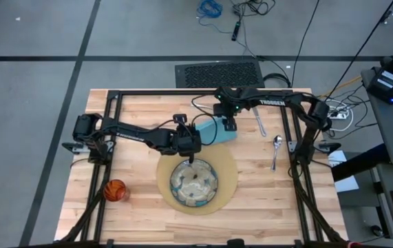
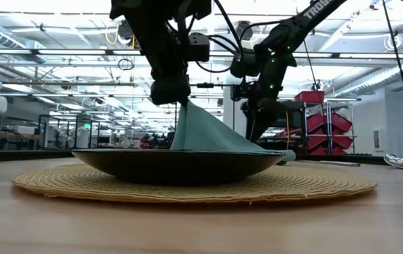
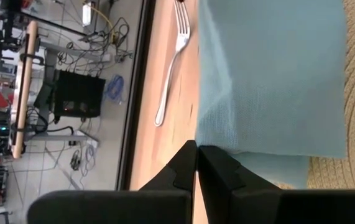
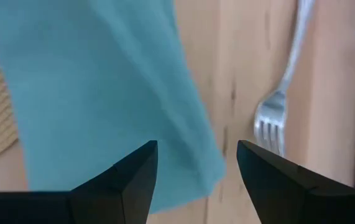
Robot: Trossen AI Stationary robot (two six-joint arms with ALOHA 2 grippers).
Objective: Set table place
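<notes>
We find open table [image 1: 265, 200] along the near edge and between the cup [image 1: 114, 190] and the mat [image 1: 232, 180]. Over the plate [image 1: 193, 182], the left gripper [image 1: 190, 157] and lifted napkin [image 1: 213, 131] block passage. The right gripper [image 1: 228, 122] crowds the far side. The knife [image 1: 259, 121] and spoon [image 1: 276, 150] lie near the right frame.

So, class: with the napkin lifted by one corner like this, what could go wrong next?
1. The left end effector pinches only a corner of the napkin, so the cloth could slip free.
2. The hanging napkin drapes close to the plate and mat; dragging it might shift them.
3. The right end effector hovers open by the fork; a misjudged closing could nudge it.
</notes>
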